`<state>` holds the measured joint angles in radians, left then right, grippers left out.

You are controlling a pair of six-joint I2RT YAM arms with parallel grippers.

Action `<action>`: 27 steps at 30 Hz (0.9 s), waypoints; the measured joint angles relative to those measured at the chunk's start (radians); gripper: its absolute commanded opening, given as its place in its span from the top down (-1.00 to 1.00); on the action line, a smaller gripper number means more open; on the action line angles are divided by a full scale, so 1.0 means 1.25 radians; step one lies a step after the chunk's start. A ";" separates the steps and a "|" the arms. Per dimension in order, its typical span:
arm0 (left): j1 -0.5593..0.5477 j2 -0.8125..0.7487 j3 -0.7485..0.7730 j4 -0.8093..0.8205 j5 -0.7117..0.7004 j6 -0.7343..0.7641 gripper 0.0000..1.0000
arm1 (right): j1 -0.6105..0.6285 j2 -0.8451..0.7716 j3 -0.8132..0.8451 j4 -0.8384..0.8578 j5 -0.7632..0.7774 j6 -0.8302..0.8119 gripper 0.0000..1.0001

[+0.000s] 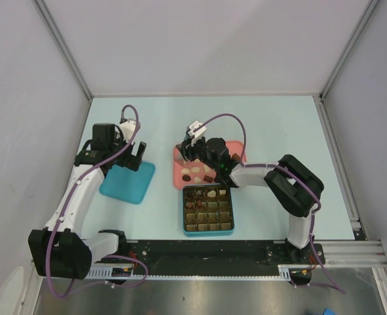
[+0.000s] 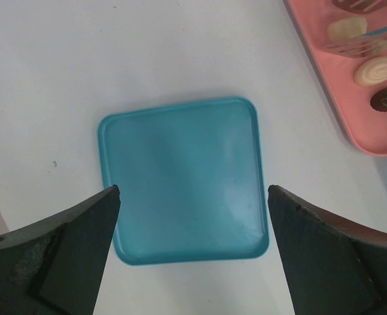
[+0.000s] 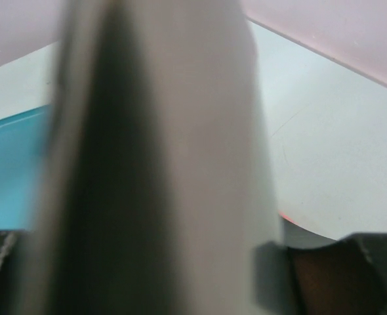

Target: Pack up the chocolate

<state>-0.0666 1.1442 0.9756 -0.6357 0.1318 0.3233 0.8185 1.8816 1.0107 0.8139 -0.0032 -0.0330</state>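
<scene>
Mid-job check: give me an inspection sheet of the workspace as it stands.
Surface: pale blue table, bare around the trays.
Job's things: chocolates on pink tray; a cream one in teal box, far row.
Clutter: teal lid lying flat, left of the tray.
Claws: left claw open, empty, above the lid; right claw over the pink tray, state unclear, its camera blocked.
Cables: purple cables looped along both arms.
Surroundings: pale walls on three sides.

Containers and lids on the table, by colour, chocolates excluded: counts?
Teal: 2, the flat lid and the gridded box
Pink: 1, the tray
Total: 3
</scene>
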 measured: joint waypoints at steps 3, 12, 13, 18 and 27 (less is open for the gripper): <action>0.000 0.000 -0.003 0.005 -0.002 0.000 -1.00 | -0.002 0.000 0.001 -0.001 -0.005 0.006 0.26; 0.000 0.000 -0.012 0.012 -0.006 0.000 -1.00 | -0.004 -0.009 0.001 -0.014 -0.011 -0.001 0.44; 0.000 0.000 -0.013 0.012 -0.006 0.000 -0.99 | -0.005 -0.017 0.001 -0.023 -0.010 -0.007 0.45; 0.000 0.000 -0.021 0.016 -0.008 0.000 -1.00 | -0.006 -0.097 0.001 -0.067 -0.010 -0.039 0.51; 0.000 -0.002 -0.023 0.016 -0.014 0.000 -0.99 | 0.003 -0.368 -0.082 -0.150 0.001 -0.045 0.50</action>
<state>-0.0666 1.1419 0.9474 -0.6155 0.1146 0.3237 0.8227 1.4212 0.9077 0.6266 -0.0021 -0.0898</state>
